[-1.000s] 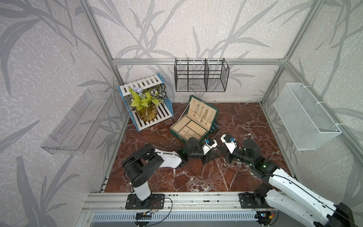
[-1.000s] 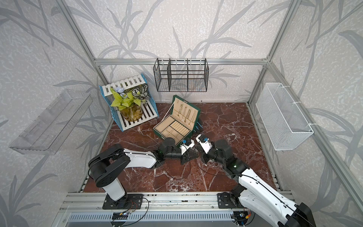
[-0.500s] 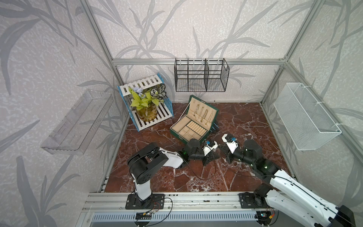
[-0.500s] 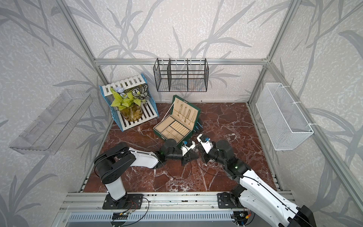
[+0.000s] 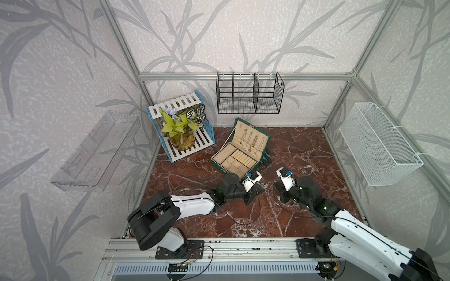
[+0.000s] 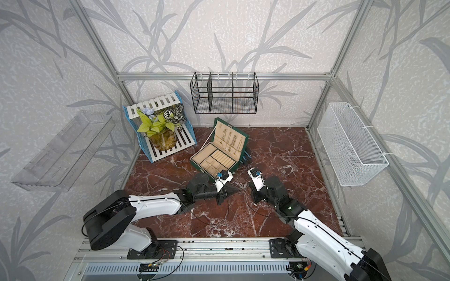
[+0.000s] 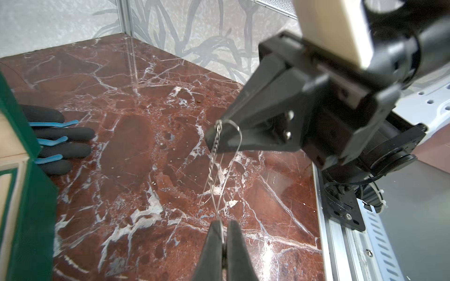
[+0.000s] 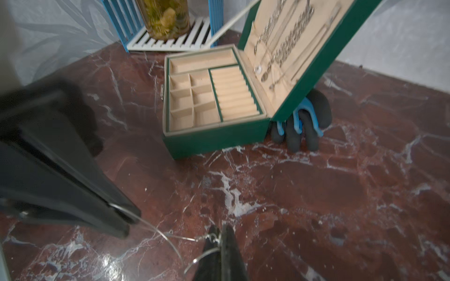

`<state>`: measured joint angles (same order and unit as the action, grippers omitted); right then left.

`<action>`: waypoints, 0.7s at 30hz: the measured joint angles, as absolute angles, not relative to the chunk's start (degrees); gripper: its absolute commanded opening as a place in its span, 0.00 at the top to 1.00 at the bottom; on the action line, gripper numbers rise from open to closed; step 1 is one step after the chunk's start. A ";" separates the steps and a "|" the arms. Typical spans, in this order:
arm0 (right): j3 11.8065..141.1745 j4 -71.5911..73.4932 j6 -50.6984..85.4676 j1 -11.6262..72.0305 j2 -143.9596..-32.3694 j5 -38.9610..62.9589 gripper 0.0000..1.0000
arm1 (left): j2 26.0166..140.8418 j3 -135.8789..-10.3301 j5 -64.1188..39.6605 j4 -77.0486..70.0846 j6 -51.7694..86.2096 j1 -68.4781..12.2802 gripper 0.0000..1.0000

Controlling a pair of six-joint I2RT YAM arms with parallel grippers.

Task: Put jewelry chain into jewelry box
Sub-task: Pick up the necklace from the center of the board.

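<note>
One thin silver chain (image 7: 214,155) hangs over the bench (image 7: 146,150), pinched by 2 end effectors: left (image 7: 222,228) & right (image 8: 220,233). One green box (image 8: 214,141), open, cream inside, 6 square slots.

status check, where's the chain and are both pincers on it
Left pincer and right pincer both shut on the silver chain, strung between them above the marble. Jewelry box open, compartments bare. Black-and-blue gloves behind it.

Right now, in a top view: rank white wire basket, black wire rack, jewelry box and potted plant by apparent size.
Largest to smallest as they look:
1. white wire basket, though it hangs nearer the camera, so its lead is unsure
2. black wire rack
3. jewelry box, lid open
4. potted plant, close to the box; that order is unsure
</note>
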<state>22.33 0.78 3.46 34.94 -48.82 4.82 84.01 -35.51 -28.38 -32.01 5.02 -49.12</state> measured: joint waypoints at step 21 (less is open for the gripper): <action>13.30 22.72 3.77 34.98 -51.37 15.73 0.35 | 84.07 -56.66 -32.18 -1.06 1.04 -49.01 1.00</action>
<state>13.30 22.72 3.77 34.98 -51.37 15.73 84.07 -56.66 -32.18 -1.06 1.04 -49.01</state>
